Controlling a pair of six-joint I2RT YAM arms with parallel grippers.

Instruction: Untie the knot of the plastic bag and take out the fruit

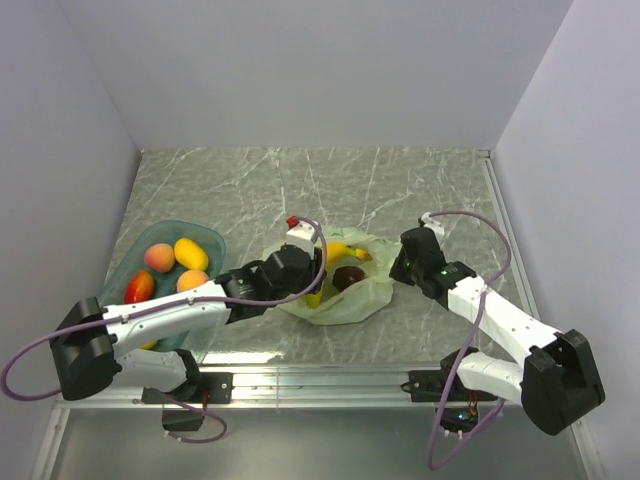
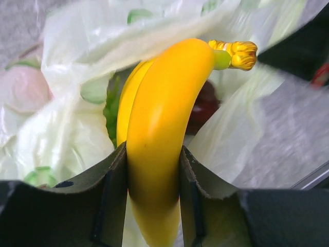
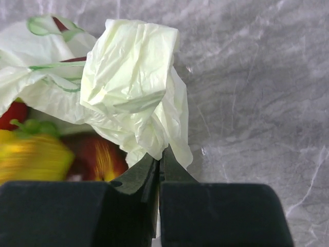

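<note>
Starting at the left, the teal tray (image 1: 212, 238) holds loose fruits (image 1: 160, 258). The left gripper (image 2: 153, 154) is clamped around a yellow banana (image 2: 164, 98), gripping its lower half above the mouth of the plastic bag (image 1: 368, 298), which lies open at mid-table with a dark red fruit (image 1: 350, 277) in it. On the right, the right gripper (image 3: 159, 160) is closed on a fold of the bag's rim. The banana's smooth skin could slip between the jaws as it is moved, or its curve could snag the film and drag the bag along if that pinch gives way.
</note>
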